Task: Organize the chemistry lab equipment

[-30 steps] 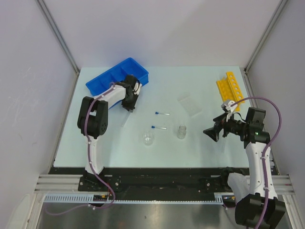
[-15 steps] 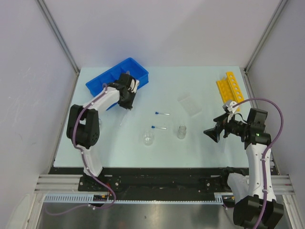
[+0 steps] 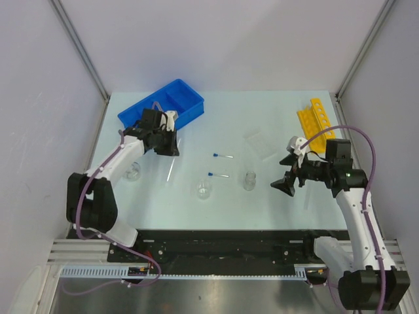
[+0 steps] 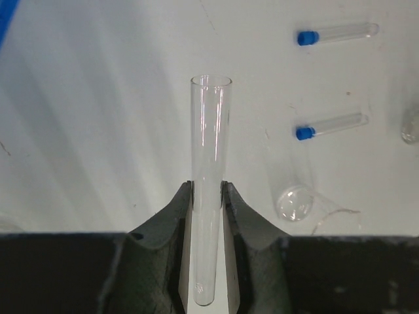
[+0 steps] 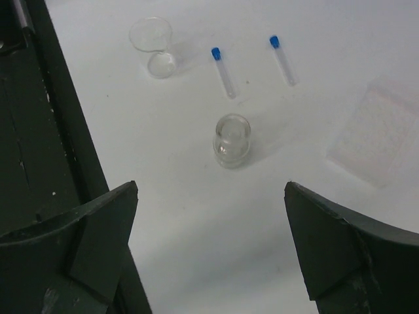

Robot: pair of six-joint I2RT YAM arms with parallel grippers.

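My left gripper (image 3: pixel 165 147) is shut on a long clear tube (image 3: pixel 169 169), just in front of the blue divided tray (image 3: pixel 171 98). In the left wrist view the tube (image 4: pixel 211 150) sticks out past the fingertips (image 4: pixel 185 196), its open end away from me. My right gripper (image 3: pixel 283 184) is open and empty, right of the small glass vial (image 3: pixel 249 180). The vial (image 5: pixel 232 140) stands ahead of the spread jaws in the right wrist view. The glass beaker (image 3: pixel 204 190) and two blue-capped tubes (image 3: pixel 222 156) (image 3: pixel 218 174) lie mid-table. The clear plate (image 3: pixel 260 144) lies left of the yellow holed rack (image 3: pixel 316 121).
Another small clear glass piece (image 3: pixel 134 172) stands near the table's left side, beside my left arm. The blue tray sits at the back left and the yellow rack at the back right edge. White walls close in the table on both sides.
My left gripper has risen with the tube in it, and its arm has swung left. My right gripper has shifted left toward the vial.
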